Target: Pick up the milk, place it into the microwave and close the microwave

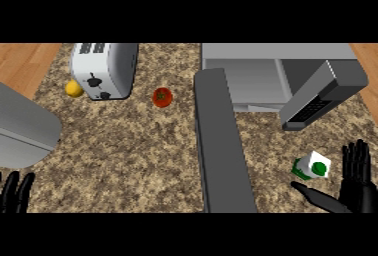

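The right hand (356, 182) shows at the lower right of the head view, fingers straight and pointing up the picture, thumb splayed out toward nine o'clock; it is spread and holds nothing. The milk (312, 166), a small white carton with a green label, stands on the counter (133, 145) just beside that hand, at about ten o'clock from the palm, in the crook between thumb and fingers but apart from both. The carton looks tilted in this view, its top leaning toward one o'clock, so its long axis runs roughly along the fingers rather than across them; a sideways close of thumb and fingers should meet its flat sides.

From the carton, the microwave (251, 75) lies at about eleven o'clock, its cavity open, with the door (221, 145) swung far out as a long grey slab at the carton's nine o'clock. The left hand (15, 192) rests with fingers straight at the lower left edge, well apart from the milk, so the right is plainly the nearer. The pick-up is judged not yet begun.
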### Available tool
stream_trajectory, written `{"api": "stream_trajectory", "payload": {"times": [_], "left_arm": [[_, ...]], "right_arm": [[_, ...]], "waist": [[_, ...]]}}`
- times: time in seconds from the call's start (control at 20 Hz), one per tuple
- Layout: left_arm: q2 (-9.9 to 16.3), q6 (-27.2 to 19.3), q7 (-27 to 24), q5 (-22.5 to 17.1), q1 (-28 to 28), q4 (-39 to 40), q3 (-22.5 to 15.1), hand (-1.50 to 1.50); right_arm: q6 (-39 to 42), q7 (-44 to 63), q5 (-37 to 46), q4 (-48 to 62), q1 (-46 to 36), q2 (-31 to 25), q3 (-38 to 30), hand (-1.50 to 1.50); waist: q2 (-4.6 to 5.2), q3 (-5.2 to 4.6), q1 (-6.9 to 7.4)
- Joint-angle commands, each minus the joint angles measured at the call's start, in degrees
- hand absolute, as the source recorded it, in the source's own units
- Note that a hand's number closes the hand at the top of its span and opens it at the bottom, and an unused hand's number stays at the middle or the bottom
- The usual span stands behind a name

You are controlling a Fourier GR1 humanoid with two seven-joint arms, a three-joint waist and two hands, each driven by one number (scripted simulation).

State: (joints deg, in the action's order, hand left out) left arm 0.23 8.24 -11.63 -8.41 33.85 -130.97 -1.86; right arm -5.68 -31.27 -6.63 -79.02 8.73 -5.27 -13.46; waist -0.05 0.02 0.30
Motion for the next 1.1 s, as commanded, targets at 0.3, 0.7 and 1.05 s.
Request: {"api": "stream_trajectory", "payload": {"times": [0.3,0.7,1.05], "left_arm": [[-0.19,0.94,-3.46,1.08,3.64,0.44,-1.75,-1.5],[0.35,1.66,-0.01,-1.32,0.59,0.07,2.06,-1.5],[0.27,1.22,3.2,-2.06,-1.81,-1.5,2.1,-1.5]], "right_arm": [[-0.22,-3.72,1.22,7.03,-3.22,-0.79,-0.91,-1.5],[-8.62,-14.1,4.4,28.52,-11.37,-0.25,-5.25,-1.5],[-1.23,-23.07,0.91,46.35,-15.86,-7.76,-10.62,-1.5]], "waist": [[-0.04,-0.02,0.08],[0.11,0.03,0.33],[0.11,0.05,0.25]]}}
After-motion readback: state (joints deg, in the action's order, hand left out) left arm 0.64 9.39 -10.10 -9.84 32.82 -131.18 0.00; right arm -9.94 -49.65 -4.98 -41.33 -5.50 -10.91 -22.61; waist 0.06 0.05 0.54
